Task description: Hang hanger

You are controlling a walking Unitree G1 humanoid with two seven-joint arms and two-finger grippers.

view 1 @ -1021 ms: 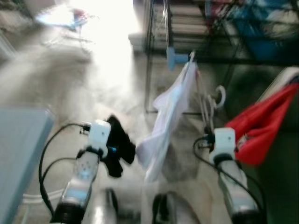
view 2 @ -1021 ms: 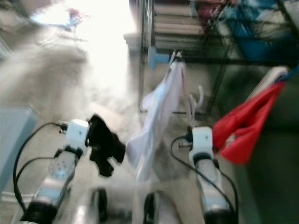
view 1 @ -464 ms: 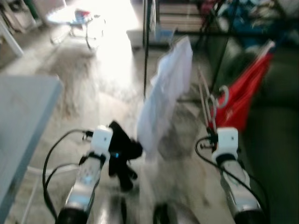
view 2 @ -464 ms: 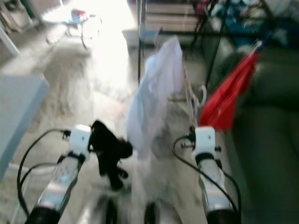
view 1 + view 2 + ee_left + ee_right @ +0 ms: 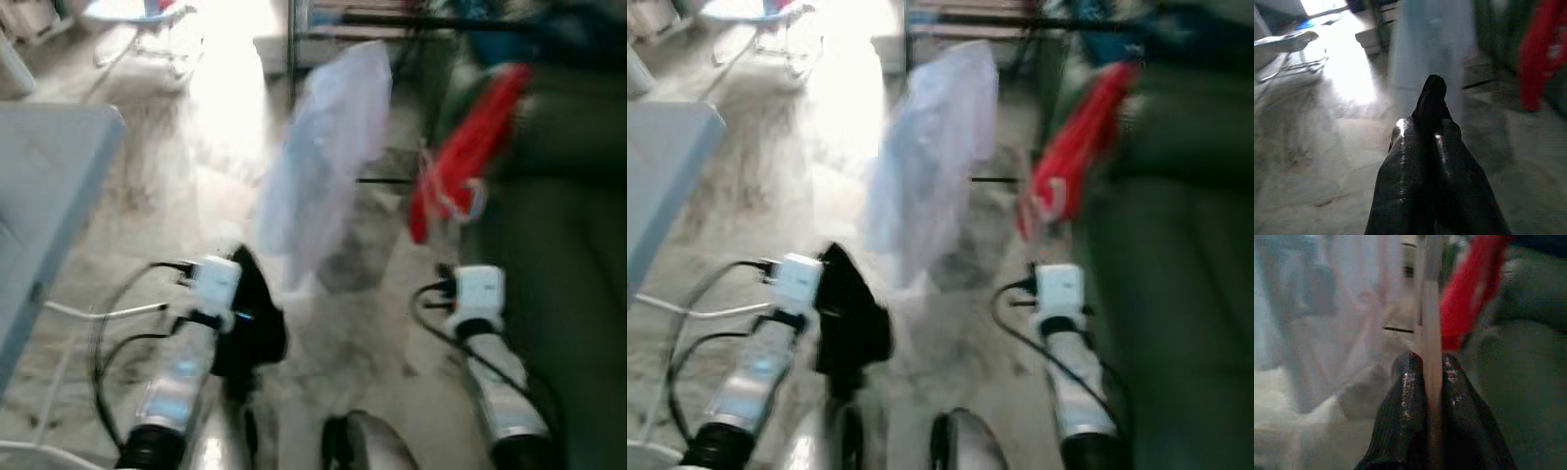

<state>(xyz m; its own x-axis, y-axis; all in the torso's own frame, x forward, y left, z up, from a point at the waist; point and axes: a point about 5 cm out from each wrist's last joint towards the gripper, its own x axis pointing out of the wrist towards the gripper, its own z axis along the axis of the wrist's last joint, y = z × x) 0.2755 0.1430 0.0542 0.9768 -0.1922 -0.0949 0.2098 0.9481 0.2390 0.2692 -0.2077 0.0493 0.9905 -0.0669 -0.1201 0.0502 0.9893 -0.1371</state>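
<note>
Two arms reach forward over a pale marbled floor (image 5: 147,206) in the blurred head views. The right wrist view shows what those views leave unclear: the right gripper (image 5: 1425,364) has its two black fingers (image 5: 1403,396) pressed against a pale hanger (image 5: 1431,323) that passes straight between them and runs away from the camera. In the head views this hanger's light hook (image 5: 472,201) is faint, above the right wrist and in front of a red cloth (image 5: 460,147). The left wrist view shows the left gripper (image 5: 1431,105) with its fingers (image 5: 1405,166) closed tight together, a dark tip standing beyond them; in the head views a black cloth (image 5: 257,328) hangs at that gripper.

A white garment (image 5: 328,147) hangs ahead, between the two arms, from a dark metal rack (image 5: 294,29) at the far end. No writing can be read anywhere.

A dark green sofa (image 5: 568,245) borders the right side, close beside the right arm. A pale blue surface (image 5: 39,206) borders the left. Open floor lies between them, brightly lit toward the far left.
</note>
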